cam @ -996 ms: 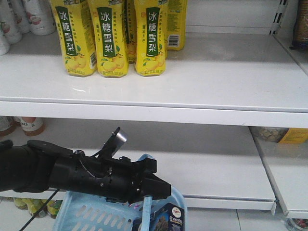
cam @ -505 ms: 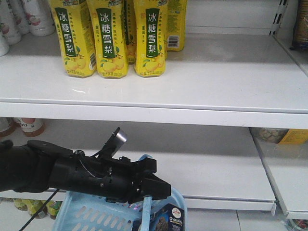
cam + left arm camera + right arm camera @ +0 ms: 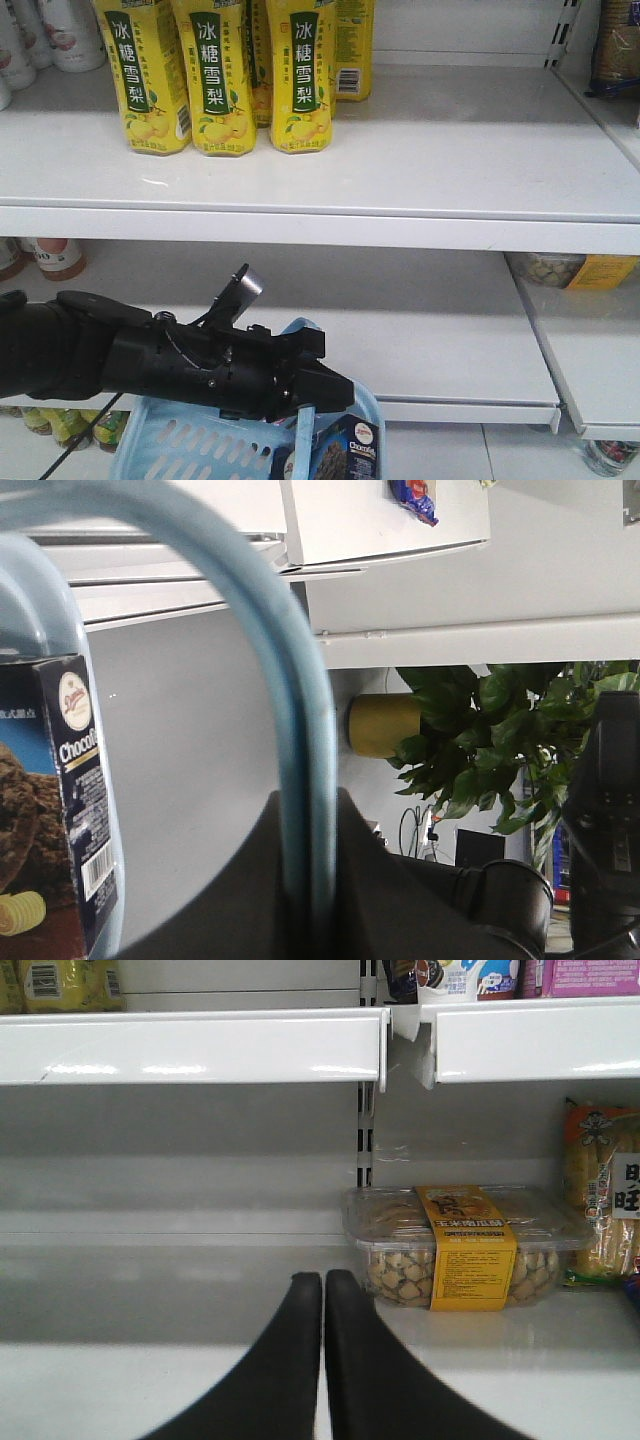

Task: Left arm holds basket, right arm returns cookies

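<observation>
My left arm (image 3: 150,360) reaches in from the left in front of the lower shelf. Its gripper (image 3: 325,390) is shut on the handle (image 3: 303,432) of the light blue basket (image 3: 190,447), which hangs at the bottom edge of the front view. In the left wrist view the gripper (image 3: 308,805) pinches the blue handle (image 3: 290,710) between dark jaws. The navy cookies carton (image 3: 352,452) stands inside the basket, and its ChocoFello side (image 3: 70,810) shows at the left. My right gripper (image 3: 323,1280) is shut on nothing, hovering over a white shelf. The right arm is out of the front view.
Yellow drink bottles (image 3: 215,75) stand on the upper shelf (image 3: 400,215). The lower shelf (image 3: 440,350) lies behind the basket. A clear snack tub with a yellow label (image 3: 465,1250) sits just right of my right gripper, with packets (image 3: 600,1195) beyond it.
The shelves and yellow bottles have shifted slightly up and left in the front view. The left arm, basket and cookies keep the same place in the picture.
</observation>
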### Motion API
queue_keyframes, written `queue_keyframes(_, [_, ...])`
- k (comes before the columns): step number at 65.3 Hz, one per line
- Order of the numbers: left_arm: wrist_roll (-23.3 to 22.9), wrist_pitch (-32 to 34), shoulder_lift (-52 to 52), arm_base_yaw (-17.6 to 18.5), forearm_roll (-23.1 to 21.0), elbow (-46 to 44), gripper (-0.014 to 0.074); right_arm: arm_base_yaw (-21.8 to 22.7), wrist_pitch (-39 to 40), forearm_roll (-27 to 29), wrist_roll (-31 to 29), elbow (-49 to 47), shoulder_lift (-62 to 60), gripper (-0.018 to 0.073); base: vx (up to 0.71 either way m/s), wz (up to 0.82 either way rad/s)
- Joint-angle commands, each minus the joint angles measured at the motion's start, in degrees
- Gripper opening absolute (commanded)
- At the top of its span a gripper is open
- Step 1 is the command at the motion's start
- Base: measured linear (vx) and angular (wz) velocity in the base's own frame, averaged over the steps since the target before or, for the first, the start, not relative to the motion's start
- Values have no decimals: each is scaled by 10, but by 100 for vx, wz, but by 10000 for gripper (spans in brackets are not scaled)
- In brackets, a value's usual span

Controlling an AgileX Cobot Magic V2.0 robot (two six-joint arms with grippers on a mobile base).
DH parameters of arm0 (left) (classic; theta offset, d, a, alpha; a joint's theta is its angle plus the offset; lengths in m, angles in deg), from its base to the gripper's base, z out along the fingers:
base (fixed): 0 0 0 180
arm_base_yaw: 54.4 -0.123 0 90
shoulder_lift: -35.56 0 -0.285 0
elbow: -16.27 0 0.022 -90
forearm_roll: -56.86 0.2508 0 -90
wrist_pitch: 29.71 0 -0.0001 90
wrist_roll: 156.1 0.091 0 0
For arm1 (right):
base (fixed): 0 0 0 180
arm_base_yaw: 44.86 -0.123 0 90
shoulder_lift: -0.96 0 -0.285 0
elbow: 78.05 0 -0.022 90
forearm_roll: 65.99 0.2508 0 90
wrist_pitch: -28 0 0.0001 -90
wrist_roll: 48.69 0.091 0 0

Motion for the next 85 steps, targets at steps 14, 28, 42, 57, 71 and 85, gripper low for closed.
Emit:
queue_keyframes(14, [25,-24,-28,0,-32,-16,-6,4,44,-3,0,0,-4,-8,-1,-1])
queue_keyframes(28, [25,-24,-28,0,-32,-16,-6,4,44,-3,0,0,-4,-8,0,0])
queue_keyframes(42, [25,-24,-28,0,-32,-16,-6,4,44,-3,0,0,-4,-8,0,0])
queue_keyframes(57, [25,-24,-28,0,-32,-16,-6,4,49,-3,0,-1,-4,-8,0,0])
queue_keyframes(71, [25,-24,-28,0,-32,-16,-6,3,67,68,63,-2,-4,-8,0,0])
queue_keyframes(85, [25,-24,-28,0,-32,-16,-6,3,53,86,59,-69,30,-8,0,0])
